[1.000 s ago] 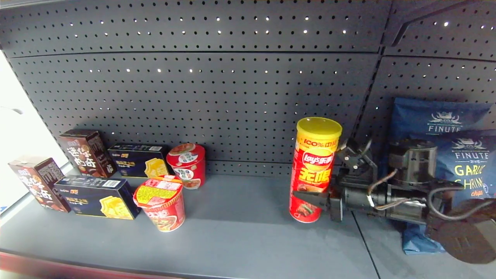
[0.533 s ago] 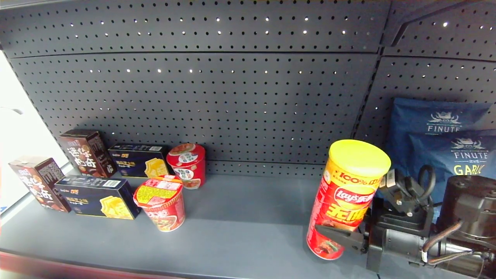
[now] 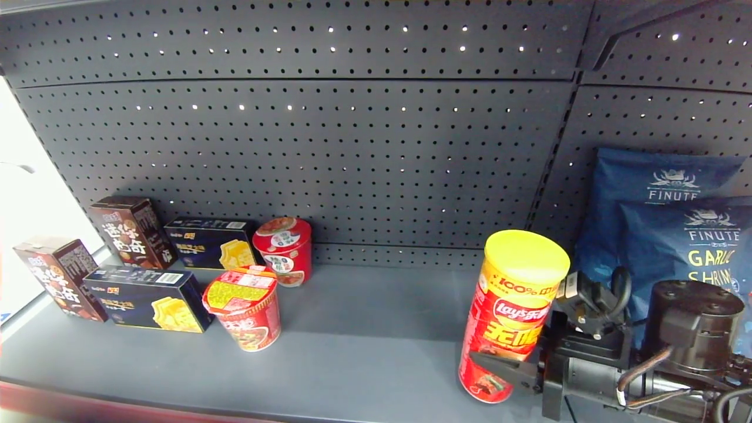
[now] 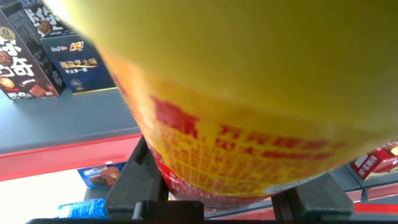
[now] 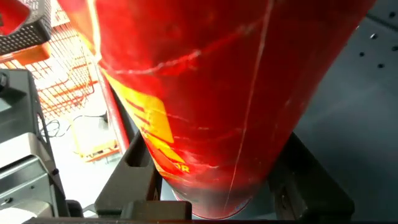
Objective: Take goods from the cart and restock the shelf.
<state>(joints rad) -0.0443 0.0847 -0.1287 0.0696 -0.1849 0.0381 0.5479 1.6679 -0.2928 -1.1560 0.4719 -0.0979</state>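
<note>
Red-and-yellow chips can [image 3: 514, 311]: lower right of the head view, low over the front of the shelf board [image 3: 364, 346]. It leans a little, its yellow lid toward the upper right. I cannot tell whether its base touches the board.
Right gripper [image 3: 496, 361]: clamped on the can's lower part, one finger crossing the front near the base. The low hold probably keeps the can steady as it is stood down.
Left gripper [image 4: 221, 199]: its dark fingers flank a yellow tub [image 4: 249, 93] with red print, close against the left wrist camera. It looks gripped, likely kept ready as the next item.
Bare stretch: centre of the board, between the can and the cups.
Noodle cups [image 3: 244, 314]: lower left of centre, one ahead of the other, grouped by kind.
Boxes [image 3: 147, 296]: far left, dark blue ones beside brown ones, fronts facing out.
Blue bags [image 3: 675, 235]: right edge, propped upright just behind the right arm. A careless swing could knock them.
Pegboard [image 3: 352, 147]: across the top, backing the shelf.
</note>
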